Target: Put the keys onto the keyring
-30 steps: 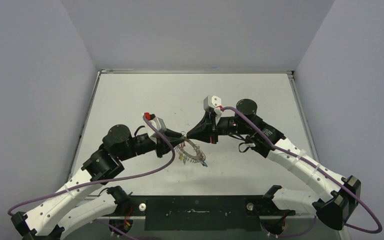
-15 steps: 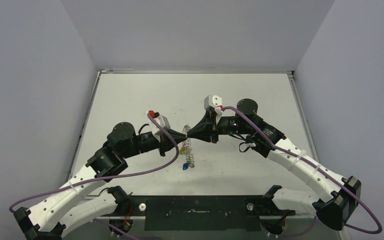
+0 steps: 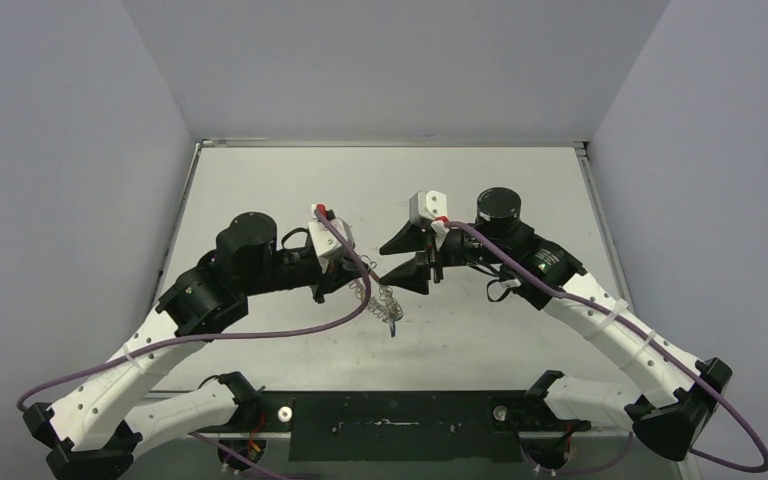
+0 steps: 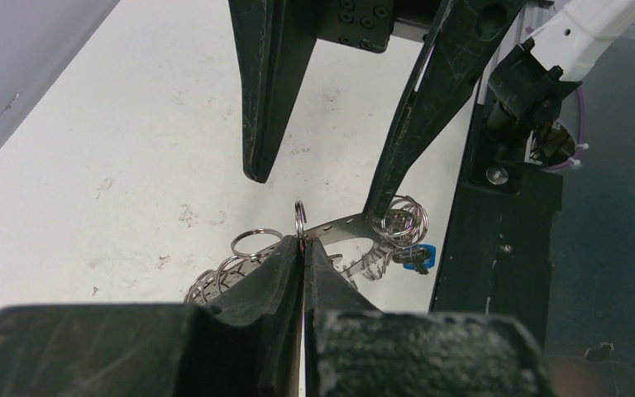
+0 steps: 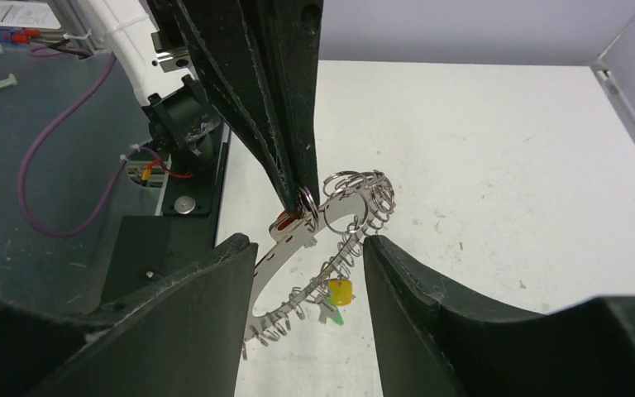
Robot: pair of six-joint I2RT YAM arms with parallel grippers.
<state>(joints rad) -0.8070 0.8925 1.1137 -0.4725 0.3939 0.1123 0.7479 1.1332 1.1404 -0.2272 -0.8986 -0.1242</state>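
walls: plain grey, three sides | table: white, scuffed, stained | light: even

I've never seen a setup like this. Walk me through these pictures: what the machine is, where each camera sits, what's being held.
Two robot arms are bolted at the near edge of a table. The overhead picture looks down on both; the other two come from a camera on each wrist. The left claw is shut, pinching the keyring, a flat metal ring edged with wire loops, by its rim. A blue tag and a yellow tag dangle from it. The right claw stands open, one finger on each side of the ring.
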